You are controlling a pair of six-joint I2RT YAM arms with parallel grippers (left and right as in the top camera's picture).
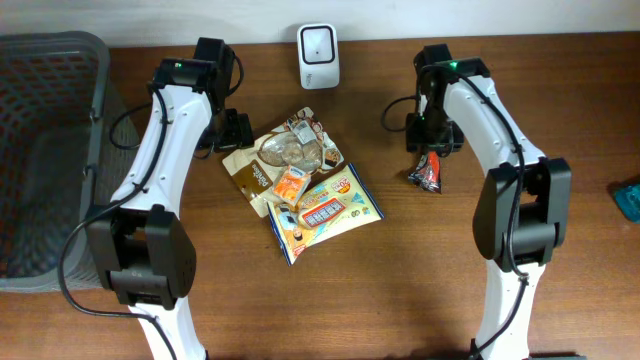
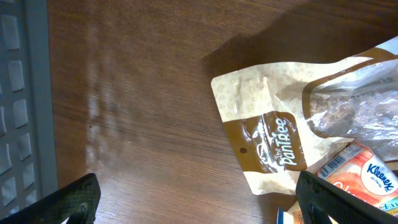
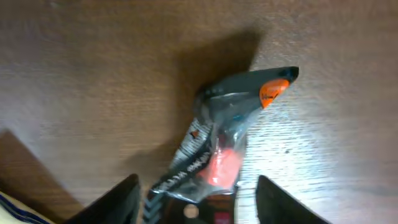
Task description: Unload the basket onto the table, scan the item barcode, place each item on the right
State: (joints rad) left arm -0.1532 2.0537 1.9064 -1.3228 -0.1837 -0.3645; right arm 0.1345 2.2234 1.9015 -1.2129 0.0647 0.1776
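A white barcode scanner [image 1: 318, 43] stands at the back middle of the table. A small black packet with red and orange print [image 1: 425, 173] lies on the wood at the right. My right gripper [image 1: 430, 143] hovers over it; in the right wrist view the packet [image 3: 217, 143] lies between the open jaws of the right gripper [image 3: 196, 190], and its right side is clear of that finger. My left gripper [image 1: 232, 132] is wide open over bare wood beside a brown-and-cream pouch [image 2: 267, 124]. Nothing lies between the jaws of the left gripper [image 2: 199, 199].
A pile in the middle holds the brown pouch [image 1: 255, 172], an orange tissue pack [image 1: 291, 184] and a yellow-and-blue snack bag [image 1: 335, 208]. A dark mesh basket [image 1: 40, 150] fills the left edge. A teal item [image 1: 628, 200] pokes in at the right edge.
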